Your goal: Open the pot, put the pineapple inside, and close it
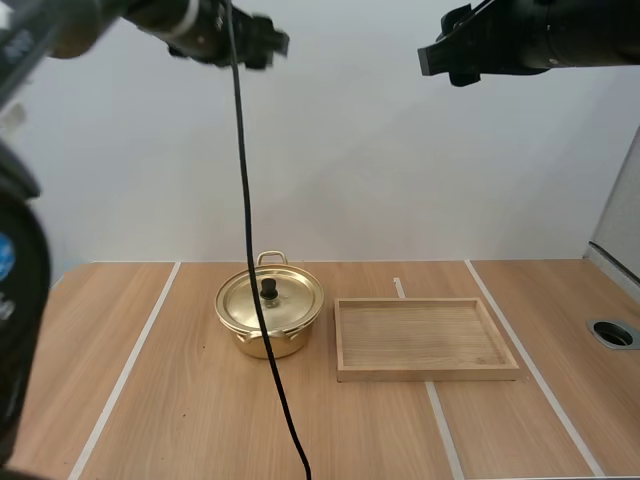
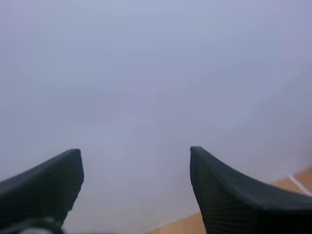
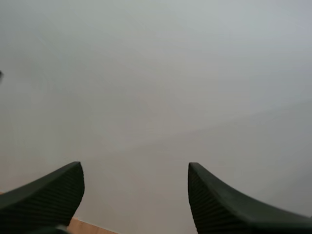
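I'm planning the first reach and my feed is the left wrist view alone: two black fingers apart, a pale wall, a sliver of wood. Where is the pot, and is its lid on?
Observer: The round golden metal pot stands on the wooden table between the two arms, with its lid on and black knob up.
Operator: Anything beside it?
Observer: A shallow rectangular wooden tray lies flat to the pot's right, close to it but not touching.
Operator: And the other arm?
Observer: The right gripper is open and holds nothing, raised high above the table.
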Controlling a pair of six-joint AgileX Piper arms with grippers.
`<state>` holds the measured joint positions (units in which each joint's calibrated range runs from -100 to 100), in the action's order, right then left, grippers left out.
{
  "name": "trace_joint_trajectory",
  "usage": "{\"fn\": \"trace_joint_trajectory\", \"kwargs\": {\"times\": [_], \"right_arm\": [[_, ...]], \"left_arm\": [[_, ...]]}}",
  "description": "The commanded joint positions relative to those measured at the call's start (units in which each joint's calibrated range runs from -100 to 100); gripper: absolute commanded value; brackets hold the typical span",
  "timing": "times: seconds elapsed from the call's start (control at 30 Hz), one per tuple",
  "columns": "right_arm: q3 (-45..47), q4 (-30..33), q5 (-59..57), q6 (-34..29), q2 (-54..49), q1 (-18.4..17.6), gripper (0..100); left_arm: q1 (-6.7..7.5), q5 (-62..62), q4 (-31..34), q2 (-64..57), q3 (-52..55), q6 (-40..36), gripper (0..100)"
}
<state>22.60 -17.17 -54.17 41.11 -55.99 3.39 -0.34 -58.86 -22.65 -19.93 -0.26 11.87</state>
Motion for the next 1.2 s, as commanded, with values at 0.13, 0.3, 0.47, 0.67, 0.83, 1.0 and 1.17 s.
{"fn": "trace_joint_trajectory", "kwargs": {"times": [0.13,0.3,0.47,0.67,0.83,1.0,1.17], "right_arm": [[9.40,-5.50,3.85,-1.00,-0.42,0.22,100],[11.26,-6.80,4.20,-0.87,-0.42,0.22,100],[11.26,-12.38,8.47,-0.87,-0.56,0.22,100],[11.26,-12.67,18.17,-0.87,-0.56,0.22,100],[14.83,-12.52,28.36,-0.87,-4.14,0.22,100],[26.86,-10.66,48.53,-0.87,-12.17,0.22,100],[39.68,-9.91,54.17,-0.56,-17.74,0.61,100]], "left_arm": [[-6.06,20.19,-1.05,-21.69,10.16,-9.16,100],[-7.45,19.52,-0.29,-31.25,18.37,-8.65,100],[-7.45,24.34,-2.11,-40.19,26.38,-8.35,100],[-7.45,27.83,-2.75,-50.77,38.16,-5.82,100],[-7.45,28.38,-4.59,-59.17,48.52,-5.82,100],[-4.64,32.10,-4.50,-60.92,56.43,-5.82,100],[0.71,41.43,2.36,-62.50,60.31,-5.92,100]]}}
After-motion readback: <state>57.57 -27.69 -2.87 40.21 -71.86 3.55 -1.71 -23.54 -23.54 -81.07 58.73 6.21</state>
